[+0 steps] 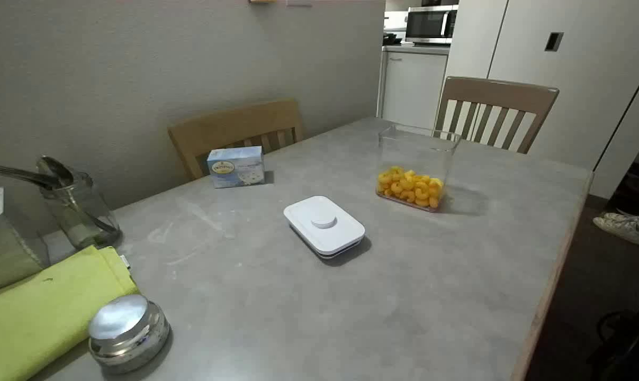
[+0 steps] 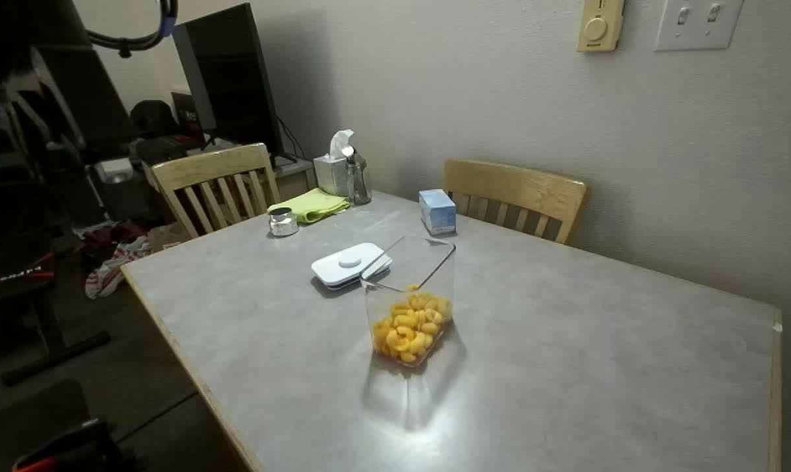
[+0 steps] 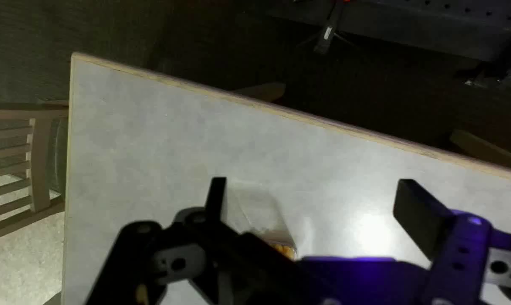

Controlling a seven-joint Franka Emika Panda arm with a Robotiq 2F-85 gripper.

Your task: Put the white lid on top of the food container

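Wrist view shows the claw point(image 3: 316, 201) spread wide, its two sides far apart. On the gray table point(image 1: 245, 317) in an exterior view, the white lid point(image 1: 330, 233) lies flat. The clear food container point(image 1: 414, 151) stands upright near it, toward two o'clock, with yellow curls point(image 1: 410, 188) inside.

In an exterior view, the white lid point(image 1: 324, 230) lies flat on the grey table point(image 1: 404, 296), apart from the food container point(image 1: 417, 159), which stands upright with yellow-orange pieces point(image 1: 410, 186) at its bottom. 2 wooden chairs point(image 1: 502, 91) stand at the table, 1 near the blue-and-white box point(image 1: 237, 168).
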